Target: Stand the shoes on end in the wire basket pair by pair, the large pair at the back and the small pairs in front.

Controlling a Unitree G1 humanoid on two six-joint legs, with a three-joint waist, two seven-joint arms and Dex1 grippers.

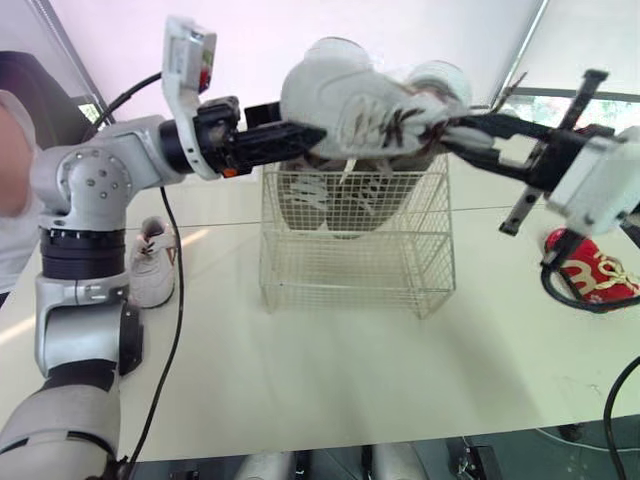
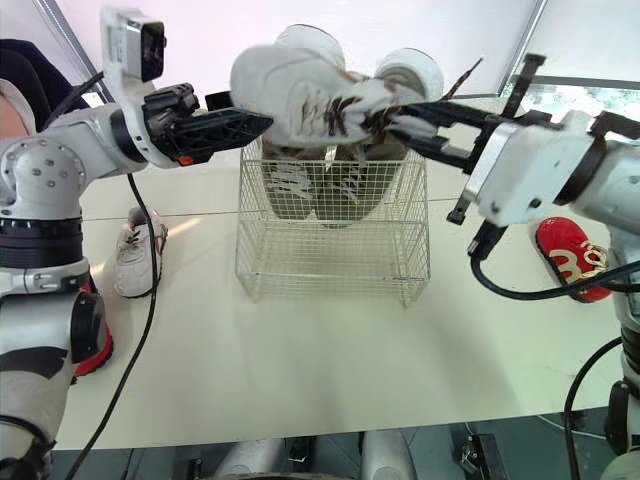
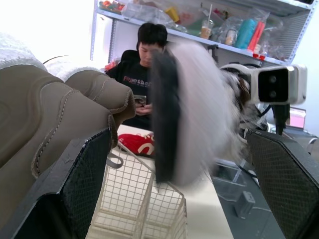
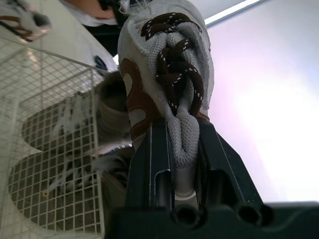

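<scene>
My right end effector (image 4: 182, 135) pinches a white shoe (image 1: 360, 110) with brown laces by its tongue, holding it sideways just above the wire basket (image 1: 350, 270). Below it, a large greyish pair (image 1: 320, 195) stands on end in the basket. On the worktop (image 1: 300, 380), a small white shoe (image 1: 152, 265) lies well below my left end effector (image 1: 300, 135). A red shoe (image 1: 590, 268) lies below and behind my right one.

Both arms reach forward and inward, their grippers pointing at each other. The left gripper (image 1: 300, 135) has its fingers (image 3: 75, 194) spread wide. The right gripper (image 4: 182, 130) is clamped on the tongue of a white sneaker (image 4: 133, 45).
</scene>
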